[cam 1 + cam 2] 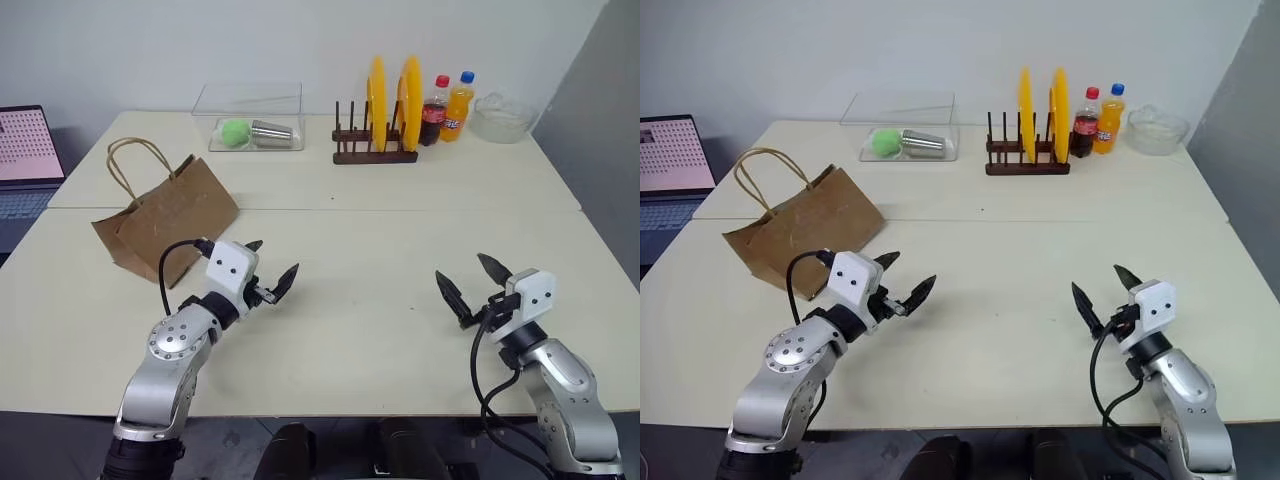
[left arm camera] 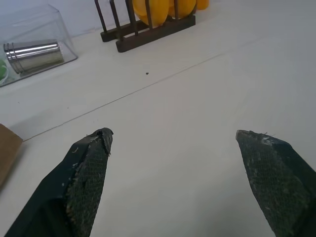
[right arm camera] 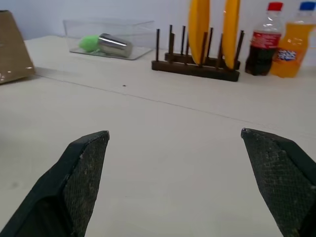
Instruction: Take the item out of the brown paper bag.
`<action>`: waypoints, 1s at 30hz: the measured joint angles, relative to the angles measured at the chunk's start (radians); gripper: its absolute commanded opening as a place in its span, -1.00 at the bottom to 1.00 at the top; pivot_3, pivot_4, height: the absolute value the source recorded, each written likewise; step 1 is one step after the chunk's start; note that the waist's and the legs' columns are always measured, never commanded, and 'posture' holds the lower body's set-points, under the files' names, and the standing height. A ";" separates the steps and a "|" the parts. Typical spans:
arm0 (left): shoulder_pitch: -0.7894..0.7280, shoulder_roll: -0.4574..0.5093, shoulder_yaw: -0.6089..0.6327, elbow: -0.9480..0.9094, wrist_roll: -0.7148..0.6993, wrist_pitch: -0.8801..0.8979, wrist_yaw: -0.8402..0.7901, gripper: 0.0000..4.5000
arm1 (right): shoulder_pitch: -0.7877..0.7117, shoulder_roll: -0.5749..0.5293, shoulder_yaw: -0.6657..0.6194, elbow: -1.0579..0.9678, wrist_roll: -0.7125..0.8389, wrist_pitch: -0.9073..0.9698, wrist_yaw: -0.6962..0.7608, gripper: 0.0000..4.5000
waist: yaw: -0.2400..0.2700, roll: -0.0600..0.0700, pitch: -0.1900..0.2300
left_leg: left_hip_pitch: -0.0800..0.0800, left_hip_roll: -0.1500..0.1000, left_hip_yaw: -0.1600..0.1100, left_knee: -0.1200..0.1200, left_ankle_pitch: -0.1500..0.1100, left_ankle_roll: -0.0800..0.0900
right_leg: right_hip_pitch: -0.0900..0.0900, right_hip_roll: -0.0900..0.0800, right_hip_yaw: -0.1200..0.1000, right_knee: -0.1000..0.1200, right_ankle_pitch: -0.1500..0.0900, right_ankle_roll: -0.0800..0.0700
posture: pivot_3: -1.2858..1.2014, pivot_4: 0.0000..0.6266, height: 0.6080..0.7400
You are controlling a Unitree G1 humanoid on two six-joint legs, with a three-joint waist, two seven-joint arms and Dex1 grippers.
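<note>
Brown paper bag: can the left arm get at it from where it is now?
Probably yes. The brown paper bag lies just beyond the open left gripper, on its outer side, with only bare table between; the gripper points away, so it must turn.

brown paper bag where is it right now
In the left eye view the brown paper bag lies on the table's left side, just beyond the open left gripper, handles toward the laptop.

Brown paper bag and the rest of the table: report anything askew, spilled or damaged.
The brown paper bag lies tipped on its side, creased, handles pointing toward the far edge. In the clear box, a steel cup lies on its side beside a green ball. Nothing looks spilled or broken.
</note>
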 measured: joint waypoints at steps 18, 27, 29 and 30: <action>0.033 -0.051 0.048 0.022 0.039 -0.082 0.079 0.89 | -0.071 -0.029 0.013 0.102 -0.015 -0.028 0.059 1.00 | 0.002 0.000 0.000 | 0.000 0.000 0.000 0.000 0.000 0.000 | 0.000 0.000 0.000 0.000 0.000 0.000 | 0.03 -0.52 1.00; -0.004 -0.037 0.239 -0.003 -0.072 -0.048 0.111 0.89 | -0.221 -0.159 0.107 -0.064 0.138 0.108 0.258 1.00 | -0.003 0.000 0.000 | 0.000 0.000 -0.001 0.000 0.000 0.000 | 0.000 0.000 -0.001 0.001 0.000 0.000 | 0.03 -0.52 1.00; -0.015 -0.012 0.301 0.000 -0.091 -0.032 0.125 0.89 | -0.284 -0.182 0.134 -0.091 0.192 0.176 0.294 1.00 | -0.001 0.000 0.001 | 0.000 0.000 -0.002 0.001 0.000 0.000 | 0.001 0.000 -0.002 0.000 0.000 0.000 | 0.03 -0.52 1.00; -0.022 0.000 0.336 0.001 -0.103 -0.019 0.134 0.89 | -0.314 -0.191 0.142 -0.101 0.220 0.213 0.311 1.00 | 0.000 0.000 0.001 | 0.000 0.000 -0.002 0.001 0.000 0.000 | 0.001 0.000 -0.002 0.000 0.000 0.000 | 0.03 -0.52 1.00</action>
